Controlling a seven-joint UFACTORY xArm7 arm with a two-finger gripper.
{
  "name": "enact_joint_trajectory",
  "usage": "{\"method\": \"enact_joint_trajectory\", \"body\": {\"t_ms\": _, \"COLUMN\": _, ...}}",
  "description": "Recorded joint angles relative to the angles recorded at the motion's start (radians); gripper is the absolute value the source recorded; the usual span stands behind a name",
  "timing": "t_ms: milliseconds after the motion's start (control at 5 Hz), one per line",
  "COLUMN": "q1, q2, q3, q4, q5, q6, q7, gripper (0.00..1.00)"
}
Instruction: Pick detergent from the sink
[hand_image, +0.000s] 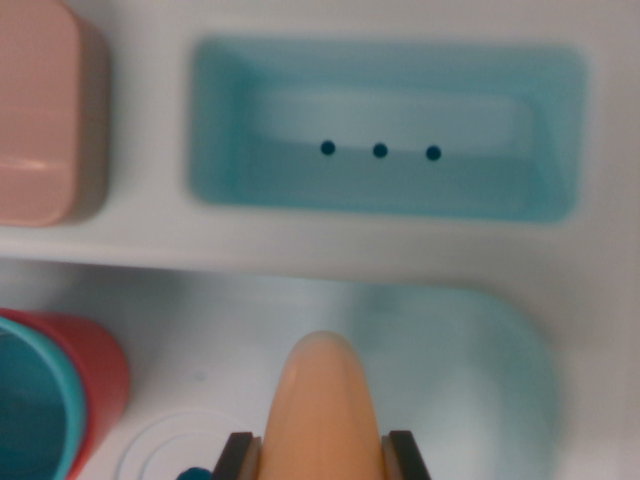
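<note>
**Orange bottle pinched at the bottom edge of the wrist view**

Largest first: one white moulded plastic sink unit, filling the whole frame, blurred throughout. Set into it, one pale turquoise rectangular basin across the upper middle and right, with three small dark round holes in a row on its floor. Below that, one softer turquoise rounded patch at the lower right; too blurred to tell whether a recess or a flat surface.

One pink rounded-corner plastic block at the upper left, cut off by the frame's left edge, well apart from the basin. One red plastic cup at the lower left, with one teal cup nested inside it, both cropped by the edge. One white circular raised ring just beside the red cup, on the white surface.

One smooth orange rounded detergent bottle, bullet-shaped from this angle, glossy, narrowing to a blunt dome pointing up the frame, no label or cap visible. Located bottom centre, overlapping the white surface and the edge of the turquoise patch.

One gripper, looking down along the bottle: two dark fingers, one on either side, pressed against the orange flanks, pinching the bottle between them.
</note>
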Motion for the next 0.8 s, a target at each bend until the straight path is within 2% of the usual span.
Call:
{"method": "enact_joint_trajectory", "body": {"t_ms": 200, "q1": 0.0001, "q2": -0.007, "q3": -0.001, "q4": 0.026, "q5": -0.0022, "q6": 0.033, "q7": 0.003, "gripper": 1.0}}
{"method": "enact_joint_trajectory", "body": {"t_ms": 400, "q1": 0.0001, "q2": -0.007, "q3": -0.001, "q4": 0.026, "q5": -0.0022, "q6": 0.033, "q7": 0.003, "gripper": 1.0}}
{"method": "enact_joint_trajectory", "body": {"t_ms": 600, "q1": 0.0002, "q2": -0.016, "q3": -0.001, "q4": 0.055, "q5": -0.0047, "q6": 0.07, "q7": 0.006, "gripper": 1.0}}
{"method": "enact_joint_trajectory", "body": {"t_ms": 800, "q1": 0.0002, "q2": -0.016, "q3": -0.001, "q4": 0.055, "q5": -0.0047, "q6": 0.07, "q7": 0.006, "gripper": 1.0}}
